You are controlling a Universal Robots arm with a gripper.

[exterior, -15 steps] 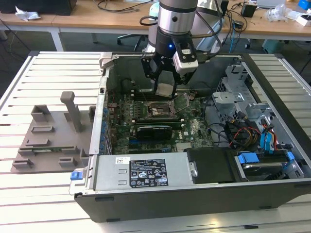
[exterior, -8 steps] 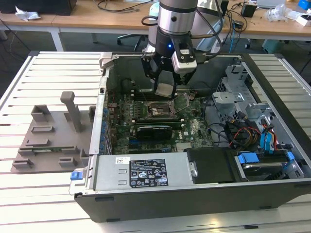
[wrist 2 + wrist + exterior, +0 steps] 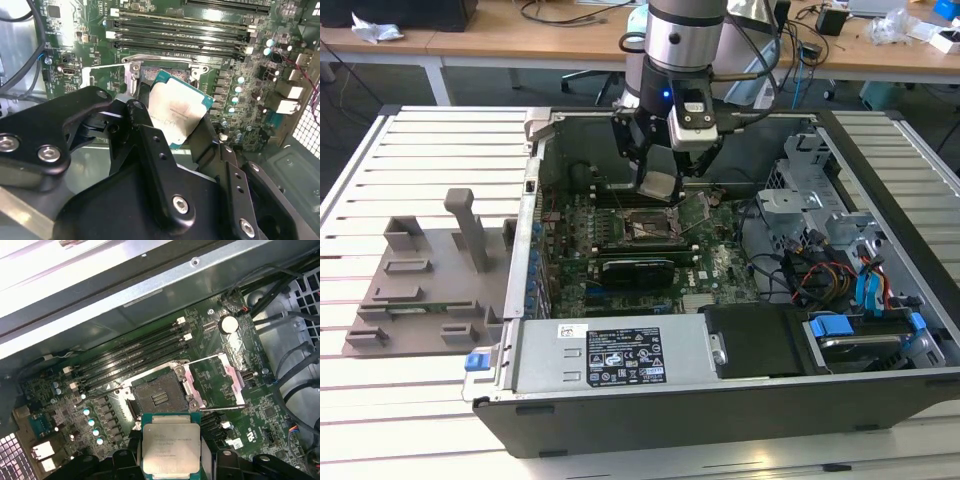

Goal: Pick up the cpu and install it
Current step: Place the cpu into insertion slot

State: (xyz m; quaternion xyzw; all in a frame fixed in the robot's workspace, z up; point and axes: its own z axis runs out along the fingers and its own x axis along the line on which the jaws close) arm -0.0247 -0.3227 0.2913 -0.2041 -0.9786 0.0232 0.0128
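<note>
Inside the open computer case [image 3: 740, 400], in the exterior view, your hand [image 3: 661, 178] pinches the cpu [image 3: 658, 187], the bare socket [image 3: 645, 228] at six o'clock; in the second wrist view the cpu [image 3: 180, 112] sits edge-clamped; in the first wrist view the cpu [image 3: 171, 447] hangs near the socket [image 3: 157, 399], apart; you're mid-placement, I judge; seating calls for square alignment, level descent.

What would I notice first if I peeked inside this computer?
The shiny square cpu, pinched in the robot's black tool above the green motherboard. Close under it, the socket sits open, with its metal frame flipped up beside it.
</note>
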